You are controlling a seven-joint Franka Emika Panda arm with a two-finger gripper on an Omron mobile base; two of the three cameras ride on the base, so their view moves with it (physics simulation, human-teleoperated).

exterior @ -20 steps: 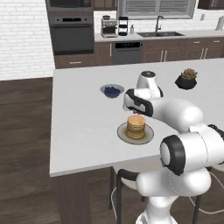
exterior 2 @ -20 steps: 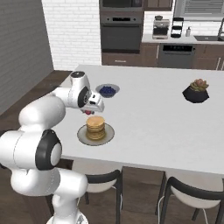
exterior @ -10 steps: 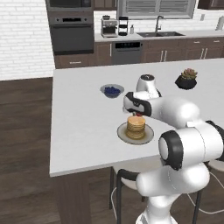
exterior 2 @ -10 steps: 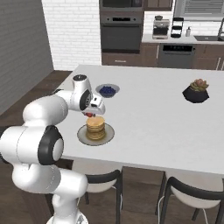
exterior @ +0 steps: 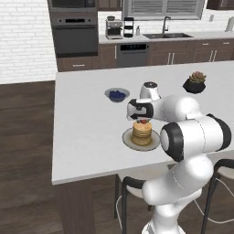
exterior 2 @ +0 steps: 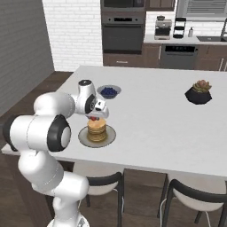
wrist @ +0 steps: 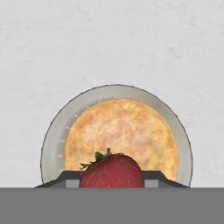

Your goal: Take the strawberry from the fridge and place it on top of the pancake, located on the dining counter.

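Gripper (exterior: pixel 143 119) at frame centre held the strawberry (wrist: pixel 112 171) pinched btwn its jaws, hovering right over the pancake (exterior: pixel 142 131) stack on its grey plate (wrist: pixel 51 144), w/ the blueberry bowl (exterior: pixel 117 95) just upper left on the dining counter (exterior: pixel 87 132)

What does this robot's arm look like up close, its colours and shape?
The arm is built of glossy white, rounded segments like fat tubes, joined by dark ring-shaped bands at each joint. A small dark round cap tops the wrist section. The hand at its end is white with a dark face. Thin pale cables trail near the base. No logos or lettering are legible.
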